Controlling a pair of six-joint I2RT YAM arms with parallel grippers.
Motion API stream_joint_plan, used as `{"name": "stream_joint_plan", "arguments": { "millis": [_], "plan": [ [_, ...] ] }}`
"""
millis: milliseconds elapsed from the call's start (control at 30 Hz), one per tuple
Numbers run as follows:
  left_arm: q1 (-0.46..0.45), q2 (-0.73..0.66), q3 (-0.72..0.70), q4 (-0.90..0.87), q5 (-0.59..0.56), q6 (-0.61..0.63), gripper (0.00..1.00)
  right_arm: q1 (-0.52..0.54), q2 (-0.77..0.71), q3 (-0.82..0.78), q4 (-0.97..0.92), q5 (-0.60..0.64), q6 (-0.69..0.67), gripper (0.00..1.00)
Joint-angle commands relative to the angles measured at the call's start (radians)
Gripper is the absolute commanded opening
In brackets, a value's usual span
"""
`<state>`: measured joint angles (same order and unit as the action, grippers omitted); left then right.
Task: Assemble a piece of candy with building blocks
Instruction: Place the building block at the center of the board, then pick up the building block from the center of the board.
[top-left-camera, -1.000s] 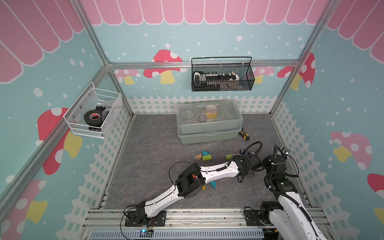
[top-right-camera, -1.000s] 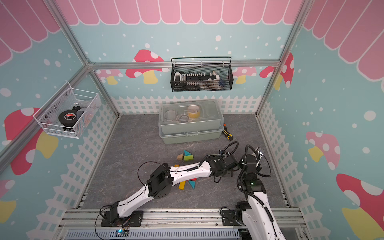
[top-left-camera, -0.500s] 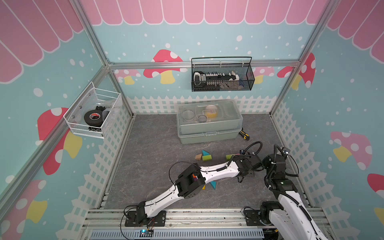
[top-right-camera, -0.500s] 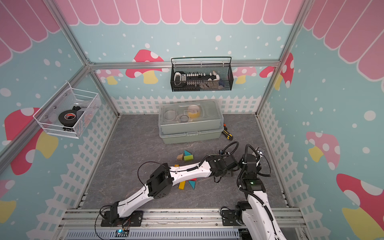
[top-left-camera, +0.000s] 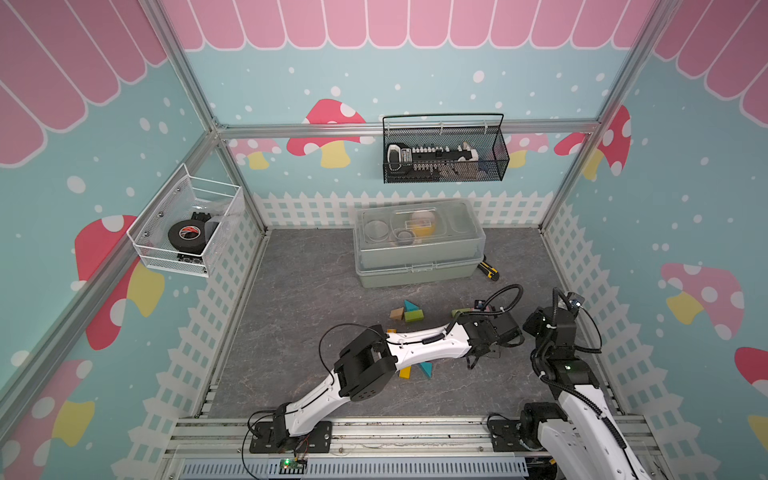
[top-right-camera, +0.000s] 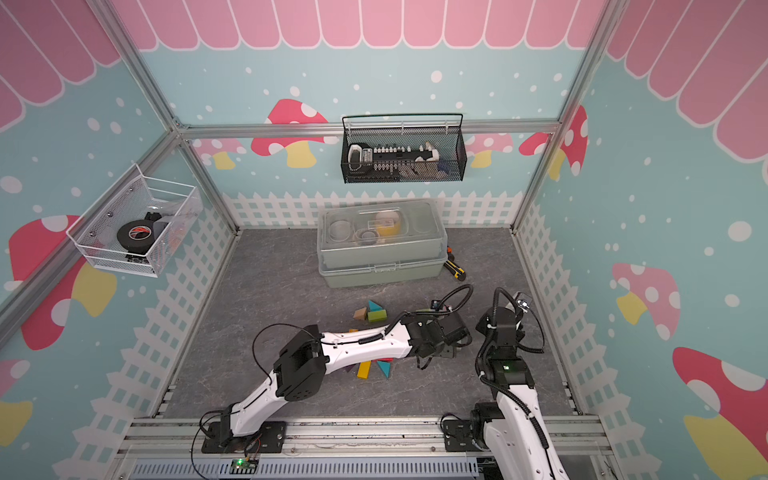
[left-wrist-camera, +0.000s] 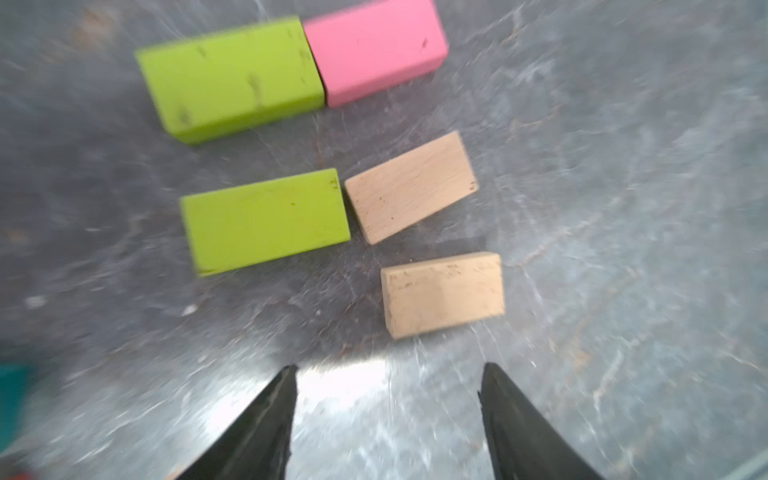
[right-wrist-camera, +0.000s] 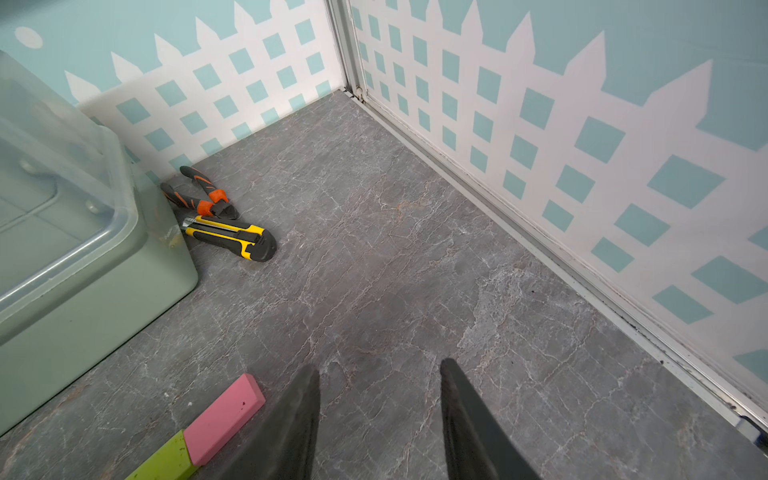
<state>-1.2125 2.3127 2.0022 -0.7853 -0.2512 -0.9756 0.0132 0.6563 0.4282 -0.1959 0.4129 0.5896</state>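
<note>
- Worktop: grey, marbled, matte. The building blocks lie scattered from its middle toward its right edge.
- I see my left gripper spread and empty, just short of the loose tan bar. My right gripper is also spread and empty, over bare worktop by the right edge.
- Smooth painted wood: green bar butts pink bar end to end. The second green bar nearly meets the tilted tan bar.
- I judge it early: the body rows are half-laid, and the teal prism is still unattached.
</note>
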Motion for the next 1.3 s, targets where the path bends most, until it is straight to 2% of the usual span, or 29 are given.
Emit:
{"name": "stream_joint_plan", "arguments": {
  "millis": [0, 67, 133, 200, 267, 333, 400, 500, 600, 800, 900, 967, 1100, 1267],
  "plan": [
    [-0.001, -0.121, -0.071, 0.007, -0.062, 0.055, 0.69, -0.004, -0.017, 0.037, -0.024, -0.068, -0.037, 0.49],
    [0.010, -0.198, -0.139, 0.016, -0.062, 0.094, 0.69, -0.004, -0.021, 0.052, -0.016, -0.174, -0.114, 0.54],
    [0.029, -0.304, -0.240, 0.044, -0.087, 0.151, 0.69, -0.002, -0.021, 0.073, 0.014, -0.372, -0.238, 0.59],
    [0.057, -0.454, -0.384, 0.084, -0.094, 0.222, 0.68, 0.000, 0.006, 0.105, 0.012, -0.504, -0.260, 0.55],
    [0.094, -0.610, -0.518, 0.106, -0.086, 0.286, 0.68, 0.031, 0.089, 0.190, -0.066, -0.598, -0.300, 0.54],
    [0.151, -0.752, -0.624, 0.086, -0.039, 0.331, 0.68, 0.103, 0.168, 0.261, -0.144, -0.602, -0.335, 0.54],
    [0.216, -0.906, -0.730, 0.059, -0.007, 0.375, 0.68, 0.224, 0.257, 0.311, -0.170, -0.618, -0.394, 0.55],
    [0.299, -1.093, -0.832, -0.007, 0.023, 0.444, 0.68, 0.343, 0.357, 0.347, -0.145, -0.672, -0.461, 0.54],
    [0.363, -1.238, -0.898, -0.094, 0.006, 0.508, 0.68, 0.469, 0.487, 0.413, -0.186, -0.656, -0.562, 0.56],
    [0.439, -1.480, -1.015, -0.160, -0.017, 0.591, 0.69, 0.599, 0.743, 0.527, -0.301, -0.609, -0.707, 0.58],
    [0.441, -1.550, -1.052, -0.159, -0.031, 0.600, 0.69, 0.637, 0.817, 0.555, -0.298, -0.653, -0.725, 0.59],
    [0.441, -1.569, -1.056, -0.153, -0.021, 0.599, 0.69, 0.670, 0.867, 0.576, -0.310, -0.635, -0.758, 0.60],
    [0.441, -1.575, -1.066, -0.145, -0.026, 0.602, 0.69, 0.691, 0.965, 0.622, -0.349, -0.569, -0.777, 0.62],
    [0.441, -1.567, -1.066, -0.144, -0.015, 0.602, 0.69, 0.700, 1.015, 0.634, -0.357, -0.580, -0.798, 0.60]
  ]
}}
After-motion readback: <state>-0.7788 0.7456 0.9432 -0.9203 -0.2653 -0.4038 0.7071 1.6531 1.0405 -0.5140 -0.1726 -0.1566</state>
